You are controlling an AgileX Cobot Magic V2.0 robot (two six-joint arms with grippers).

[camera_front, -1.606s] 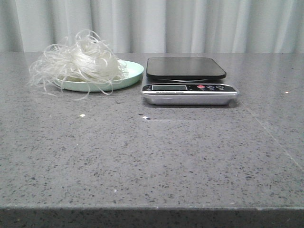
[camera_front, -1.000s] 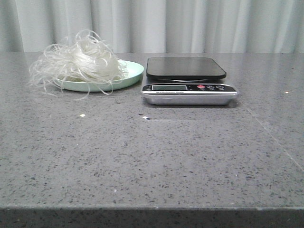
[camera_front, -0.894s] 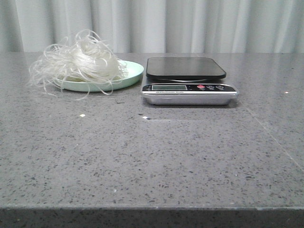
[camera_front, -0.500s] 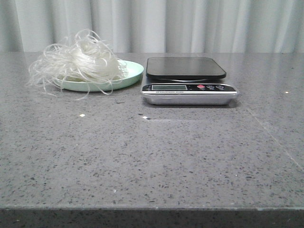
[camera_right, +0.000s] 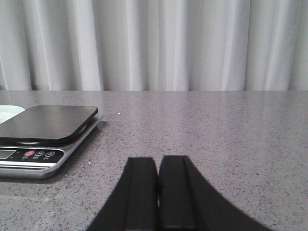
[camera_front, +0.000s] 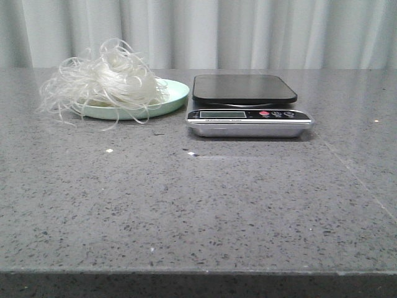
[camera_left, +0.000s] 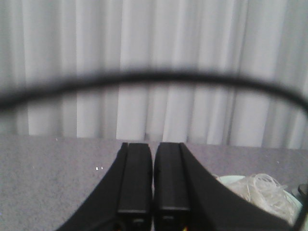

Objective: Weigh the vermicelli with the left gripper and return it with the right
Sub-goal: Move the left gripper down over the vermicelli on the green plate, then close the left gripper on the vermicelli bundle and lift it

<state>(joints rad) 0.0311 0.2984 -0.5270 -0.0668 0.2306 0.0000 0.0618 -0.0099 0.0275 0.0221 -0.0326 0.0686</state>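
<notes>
The vermicelli (camera_front: pixel 105 82) is a fluffy white nest of thin strands on a pale green plate (camera_front: pixel 177 93) at the back left of the table. Its edge also shows in the left wrist view (camera_left: pixel 262 190). A silver kitchen scale (camera_front: pixel 248 115) with a bare black platform stands right of the plate; it also shows in the right wrist view (camera_right: pixel 43 132). My left gripper (camera_left: pixel 153 147) is shut and empty. My right gripper (camera_right: pixel 157 161) is shut and empty. Neither gripper shows in the front view.
The grey speckled table (camera_front: pixel 198 205) runs to a front edge near the camera. White curtains (camera_front: pixel 248 31) hang behind it. A few small white crumbs (camera_front: pixel 109 150) lie in front of the plate. A blurred dark cable (camera_left: pixel 154 79) crosses the left wrist view.
The whole front view has shifted very slightly to the right. The vermicelli, plate and scale have not moved on the table.
</notes>
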